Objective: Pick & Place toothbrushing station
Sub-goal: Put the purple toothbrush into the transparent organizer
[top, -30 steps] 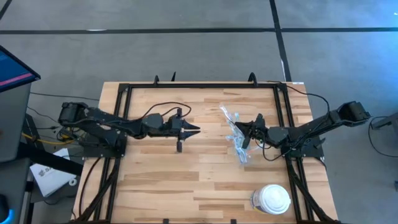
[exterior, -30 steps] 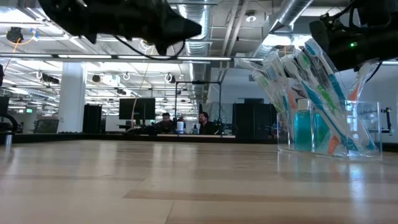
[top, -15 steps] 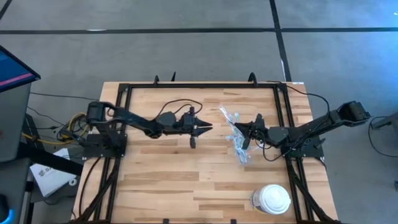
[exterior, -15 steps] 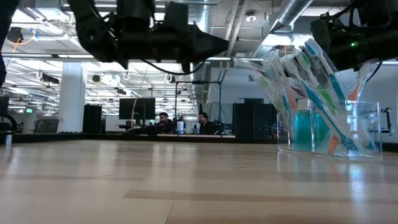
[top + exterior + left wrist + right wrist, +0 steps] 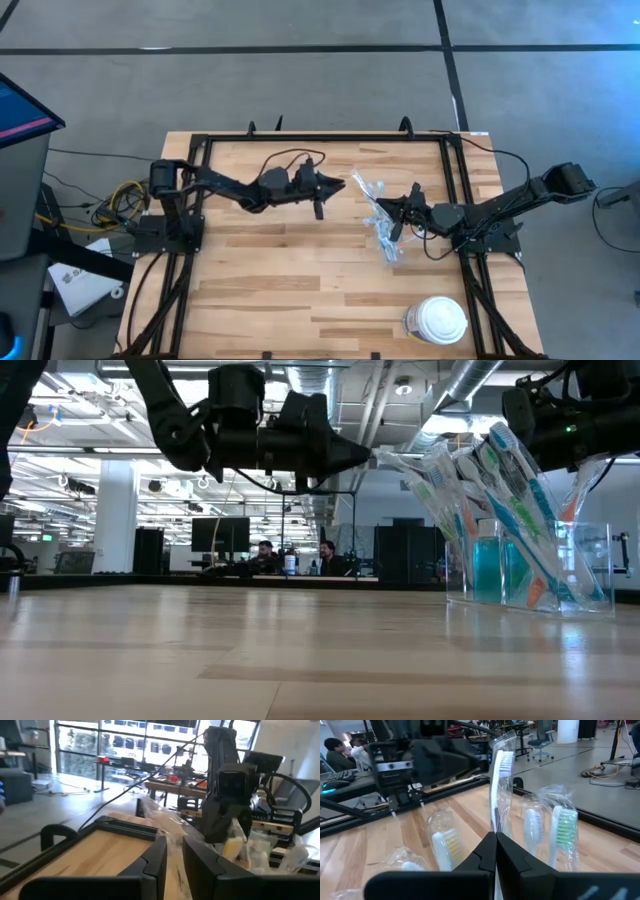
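Your right hand (image 5: 397,213) sits right over the clear cup (image 5: 530,565), fingers pressed together on the shaft of one wrapped toothbrush (image 5: 498,785) — the wrist view shows the brush rising straight out from between the closed tips, with its bristled head well beyond them. That grip looks meant to steady or draw out a single brush while the rest of the toothbrushes (image 5: 470,470) fan up out of the cup toward the other arm. The cup stands upright on the desk (image 5: 300,290), just below that hand, and teal tubes (image 5: 487,565) show through its wall.

Your left hand (image 5: 337,186) hangs above the desk with its fingers slightly apart and nothing between them. Its tips point at the nearest brush heads, which lie just ahead of it, almost touching in the low view — a line-up for taking a wrapped brush from the leaning side of the bunch, I'd judge.

The white lidded container (image 5: 441,320) stands well in front of your right hand, at the desk's near edge, out of the way.
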